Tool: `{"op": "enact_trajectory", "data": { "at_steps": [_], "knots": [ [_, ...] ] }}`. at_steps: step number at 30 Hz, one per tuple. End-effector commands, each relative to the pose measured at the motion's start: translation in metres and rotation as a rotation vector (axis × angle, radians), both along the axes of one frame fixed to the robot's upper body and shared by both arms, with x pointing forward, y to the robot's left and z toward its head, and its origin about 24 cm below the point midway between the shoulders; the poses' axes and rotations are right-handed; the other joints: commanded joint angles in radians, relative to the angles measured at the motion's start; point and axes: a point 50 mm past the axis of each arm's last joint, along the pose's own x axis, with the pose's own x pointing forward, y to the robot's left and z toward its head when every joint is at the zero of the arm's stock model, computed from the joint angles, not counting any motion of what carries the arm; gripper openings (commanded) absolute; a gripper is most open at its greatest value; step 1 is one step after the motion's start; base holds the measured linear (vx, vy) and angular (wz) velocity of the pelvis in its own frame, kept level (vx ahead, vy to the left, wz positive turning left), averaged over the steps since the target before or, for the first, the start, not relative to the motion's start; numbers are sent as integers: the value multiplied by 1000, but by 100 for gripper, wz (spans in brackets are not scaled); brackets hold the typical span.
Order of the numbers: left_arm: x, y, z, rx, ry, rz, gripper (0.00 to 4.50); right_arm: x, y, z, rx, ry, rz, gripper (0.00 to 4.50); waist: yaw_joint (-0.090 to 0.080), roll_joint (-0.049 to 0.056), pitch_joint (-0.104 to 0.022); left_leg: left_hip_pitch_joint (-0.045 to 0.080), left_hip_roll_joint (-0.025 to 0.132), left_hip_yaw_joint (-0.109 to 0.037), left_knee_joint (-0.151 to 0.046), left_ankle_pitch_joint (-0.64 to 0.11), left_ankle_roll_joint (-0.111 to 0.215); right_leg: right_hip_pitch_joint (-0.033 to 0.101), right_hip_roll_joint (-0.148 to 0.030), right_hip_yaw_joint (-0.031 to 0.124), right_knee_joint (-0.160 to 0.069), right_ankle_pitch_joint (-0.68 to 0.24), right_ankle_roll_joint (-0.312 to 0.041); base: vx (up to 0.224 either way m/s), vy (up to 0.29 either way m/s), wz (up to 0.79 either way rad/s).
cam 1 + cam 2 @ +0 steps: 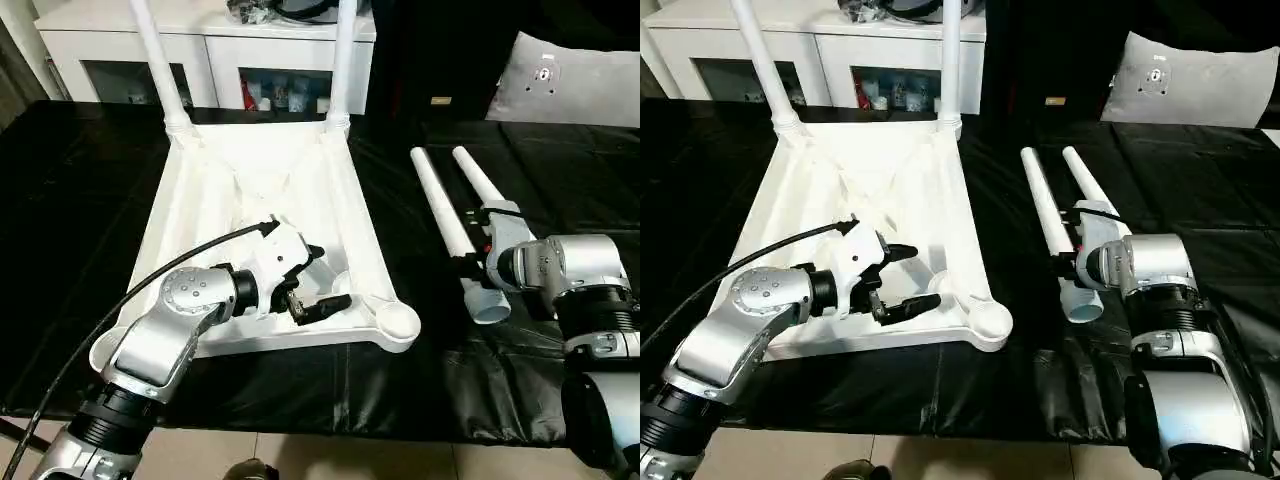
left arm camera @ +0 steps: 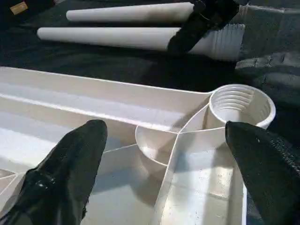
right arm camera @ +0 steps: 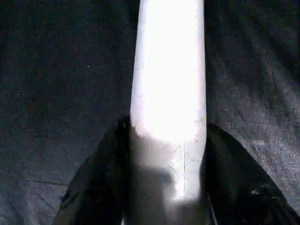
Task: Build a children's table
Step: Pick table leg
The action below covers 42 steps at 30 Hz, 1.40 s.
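- Tabletop [image 1: 270,200] lies upside down on the black cloth [image 1: 70,220], two legs [image 1: 160,60] already standing in its far sockets.
- Loose legs [image 1: 440,210] lie side by side to its right.
- Right gripper [image 3: 164,154] straddles the nearer-left loose leg, fingers [image 3: 103,164] against both sides; grip squarely before lifting.
- Left gripper [image 1: 318,282] hangs released over the near right socket [image 1: 395,322]; keep it clear.

Even overhead light lit the scene brightly, glaring off the white tabletop [image 1: 300,180] and burning out the leg [image 3: 171,70] in the right wrist view, while the black-draped surface [image 1: 80,200] stayed dark and the right pincer's fingertips [image 2: 70,168] blurred.
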Motion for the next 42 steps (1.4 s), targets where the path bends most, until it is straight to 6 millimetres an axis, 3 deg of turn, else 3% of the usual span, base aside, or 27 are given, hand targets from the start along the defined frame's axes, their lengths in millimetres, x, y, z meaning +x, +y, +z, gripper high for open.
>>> {"op": "enact_trajectory", "data": {
  "at_steps": [1,7,8,11,12,14,17,21,22,23,24,29,38,42],
  "knots": [
    [2,-1,5,15,-19,-10,450,-5,3,-10,21,30,-5,192,3,-4,-69,32,60,-16,-58,-59,-5,37,-81,40,-64,148,-244,0,0,0],
    [9,0,10,-25,-56,60,450,2,-2,4,74,-151,-89,188,2,-8,-67,33,61,-15,-62,-86,-18,36,-84,43,-67,114,-232,0,0,0],
    [12,-2,13,-49,-66,80,450,7,1,13,132,-315,-104,187,3,-9,-67,34,62,-14,-62,-95,-18,35,-87,44,-70,97,-228,0,0,0],
    [16,-4,17,-94,-84,112,450,8,4,20,169,-453,-78,187,2,-10,-67,32,62,-15,-62,-102,-10,35,-87,43,-72,88,-221,0,0,0],
    [20,-8,24,-150,-100,142,450,6,9,22,301,-470,-76,187,1,-9,-67,31,60,-14,-61,-95,-2,36,-84,43,-72,100,-220,0,0,0],
    [22,-9,27,-173,-105,152,450,6,11,24,362,-480,-76,187,2,-9,-69,30,60,-16,-61,-80,18,37,-84,41,-69,123,-226,0,0,0],
    [31,-18,43,-289,-113,190,450,1,25,37,525,-595,41,187,5,-8,-70,28,60,-15,-58,-78,32,38,-86,42,-69,145,-229,0,0,0],
    [49,-33,71,-516,-59,289,450,-15,51,63,849,-768,225,187,12,-12,-72,26,63,-18,-55,-55,75,39,-88,38,-65,173,-245,0,0,0],
    [49,-34,72,-527,-55,293,450,-15,52,63,859,-771,230,187,11,-15,-71,26,62,-15,-53,-58,78,40,-88,39,-65,177,-253,0,0,0],
    [57,-41,87,-694,41,323,450,-24,60,70,967,-797,308,187,23,-18,-73,27,62,-17,-50,-60,89,41,-94,37,-67,159,-269,0,0,0],
    [58,-41,88,-706,49,322,450,-24,61,70,971,-797,314,187,24,-18,-72,27,62,-16,-50,-57,91,40,-93,37,-67,152,-272,0,0,0],
    [54,-59,104,-942,234,216,450,-39,77,69,1033,-768,475,187,35,-23,-67,23,61,-17,-53,-52,86,38,-92,37,-74,94,-257,0,0,0],
    [45,-75,112,-1021,337,128,450,-47,86,68,1046,-742,549,187,32,-28,-63,22,62,-20,-60,-61,59,39,-92,40,-82,64,-217,0,0,0],
    [35,-79,117,-1064,372,43,433,-51,89,68,1056,-729,589,187,34,-29,-63,23,63,-20,-59,-52,56,38,-91,39,-79,84,-223,0,0,0]
  ]
}}
